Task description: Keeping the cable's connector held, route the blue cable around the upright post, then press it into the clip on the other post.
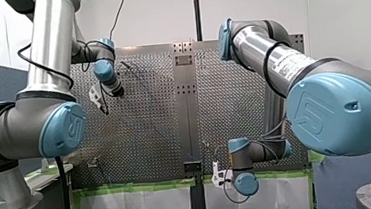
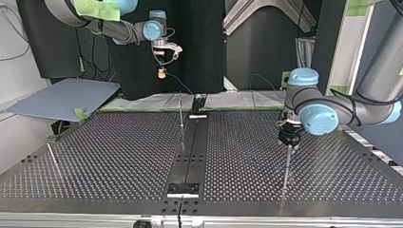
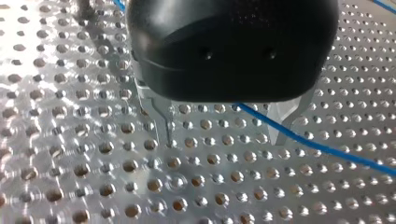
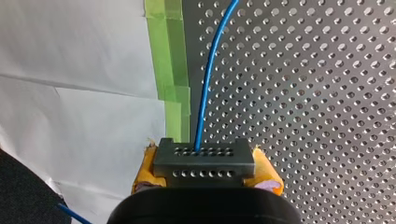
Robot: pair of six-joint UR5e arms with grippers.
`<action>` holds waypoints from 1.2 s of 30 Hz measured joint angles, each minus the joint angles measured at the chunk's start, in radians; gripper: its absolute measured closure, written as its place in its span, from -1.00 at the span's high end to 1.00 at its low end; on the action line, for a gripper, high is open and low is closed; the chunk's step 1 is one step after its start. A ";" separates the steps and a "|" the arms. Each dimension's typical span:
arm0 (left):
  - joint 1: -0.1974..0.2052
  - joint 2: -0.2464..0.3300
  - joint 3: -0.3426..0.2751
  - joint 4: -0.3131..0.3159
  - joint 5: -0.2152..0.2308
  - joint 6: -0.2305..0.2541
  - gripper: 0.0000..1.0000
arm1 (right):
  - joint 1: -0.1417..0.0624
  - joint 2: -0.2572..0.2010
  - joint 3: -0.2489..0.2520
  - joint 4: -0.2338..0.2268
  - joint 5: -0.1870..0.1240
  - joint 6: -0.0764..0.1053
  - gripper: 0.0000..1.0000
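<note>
Right gripper (image 4: 205, 171): you see yellow pads pinching the connector (image 4: 204, 161), upper left of top view | cable (image 4: 205, 93) leaves the connector over the table (image 4: 303, 93) | left gripper (image 3: 224, 135): fingers spread, cable beside one finger, above a post (image 2: 287, 166), right of top view.

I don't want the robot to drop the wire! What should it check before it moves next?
1. The connector is clamped between the yellow pads of my right gripper: ok.
2. The blue cable leaves the connector without a kink: ok.
3. My left gripper is open, with the cable passing by one finger: ok.
4. The cable is looped around the post: cannot tell, too thin to follow.
5. The clip is found: cannot tell.
</note>
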 joint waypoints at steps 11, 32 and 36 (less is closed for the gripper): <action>0.014 0.001 -0.068 0.020 0.014 -0.107 1.00 | 0.000 0.000 0.000 -0.002 -0.003 0.008 -1.00; 0.051 0.001 -0.187 0.128 0.123 -0.302 1.00 | 0.004 0.001 0.000 -0.004 -0.005 0.008 -1.00; 0.053 0.001 -0.199 0.168 0.162 -0.344 1.00 | 0.004 0.001 0.000 -0.005 -0.006 0.007 -1.00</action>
